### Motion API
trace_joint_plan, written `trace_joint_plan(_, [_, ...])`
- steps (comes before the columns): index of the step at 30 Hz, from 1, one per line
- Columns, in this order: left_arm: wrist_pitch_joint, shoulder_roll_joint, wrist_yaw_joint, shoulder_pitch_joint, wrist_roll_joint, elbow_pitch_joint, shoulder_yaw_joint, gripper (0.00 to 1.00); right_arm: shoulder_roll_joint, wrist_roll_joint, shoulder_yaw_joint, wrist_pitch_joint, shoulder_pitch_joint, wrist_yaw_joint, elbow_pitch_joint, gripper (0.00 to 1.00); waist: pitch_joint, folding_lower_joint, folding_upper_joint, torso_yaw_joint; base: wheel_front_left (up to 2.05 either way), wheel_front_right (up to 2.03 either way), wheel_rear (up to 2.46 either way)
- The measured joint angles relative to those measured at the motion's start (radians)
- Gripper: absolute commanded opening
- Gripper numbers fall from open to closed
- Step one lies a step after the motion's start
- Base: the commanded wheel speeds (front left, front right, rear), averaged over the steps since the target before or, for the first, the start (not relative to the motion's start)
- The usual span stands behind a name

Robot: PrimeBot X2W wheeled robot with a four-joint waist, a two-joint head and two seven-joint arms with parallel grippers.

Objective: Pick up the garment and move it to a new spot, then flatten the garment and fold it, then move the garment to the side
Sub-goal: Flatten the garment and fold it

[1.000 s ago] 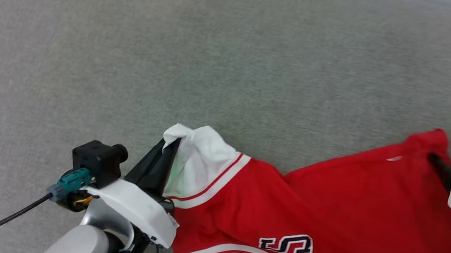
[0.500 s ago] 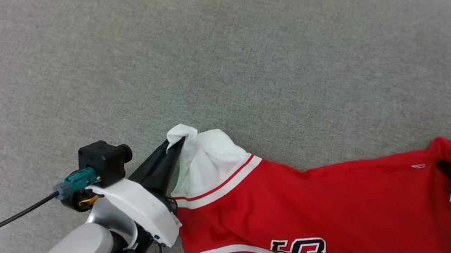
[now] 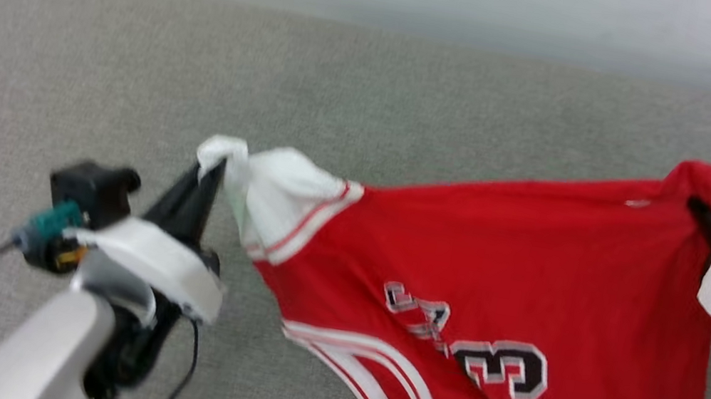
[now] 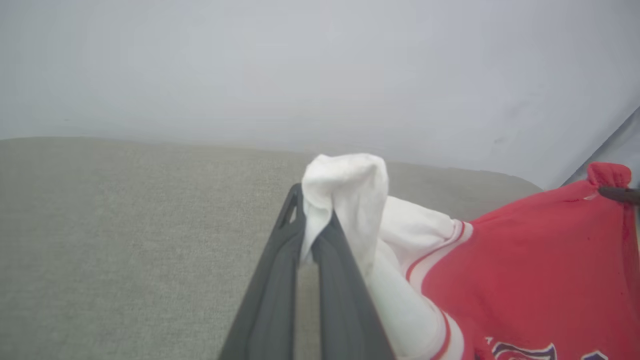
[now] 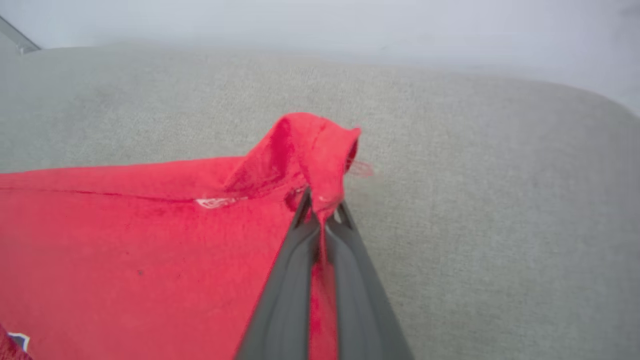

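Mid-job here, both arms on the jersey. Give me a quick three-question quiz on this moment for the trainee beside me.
1. True or false: the left gripper has its jaws shut on a red corner of the garment.
2. Multiple choice: what do the jaws of the right gripper pinch? A) a red corner of the garment; B) its white side panel; C) nothing.
3. Fill in: beneath the garment lies a ___ fabric surface.
Key: 1 false, it pinches a white corner; 2 A; 3 grey.
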Motion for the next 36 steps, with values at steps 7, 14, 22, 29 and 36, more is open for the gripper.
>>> trace_joint_plan(7, [0.011, 0.016, -0.031, -0.236, -0.001, 0.09, 0.061, 0.0, 0.067, -0.07, -0.061, -0.128, -0.078, 0.0, -0.015, 0.0, -0.043, 0.0, 0.0001, -0.047, 0.0, 0.0, 0.0])
trace_joint_plan(14, [0.022, 0.005, -0.072, -0.506, 0.004, 0.228, 0.077, 0.0, 0.109, -0.116, -0.097, -0.214, -0.247, 0.0, 0.013, 0.0, -0.013, 0.0, 0.0, -0.065, 0.0, 0.0, 0.0])
trace_joint_plan(22, [-0.002, 0.002, -0.106, -0.859, 0.055, 0.364, 0.092, 0.0, 0.115, -0.143, -0.12, -0.297, -0.496, 0.0, 0.035, 0.0, 0.092, 0.0, 0.0, -0.072, 0.0, 0.0, 0.0])
trace_joint_plan(29, [-0.017, 0.024, -0.131, -1.112, 0.096, 0.438, 0.102, 0.0, 0.115, -0.169, -0.102, -0.355, -0.722, 0.0, 0.079, 0.0, 0.211, 0.0001, 0.0, -0.082, 0.0, 0.0, 0.0])
trace_joint_plan(36, [-0.018, 0.031, -0.145, -1.274, 0.107, 0.503, 0.109, 0.0, 0.123, -0.183, -0.058, -0.411, -0.899, 0.0, 0.162, 0.0, 0.339, 0.0001, 0.0, -0.095, 0.0, 0.0, 0.0])
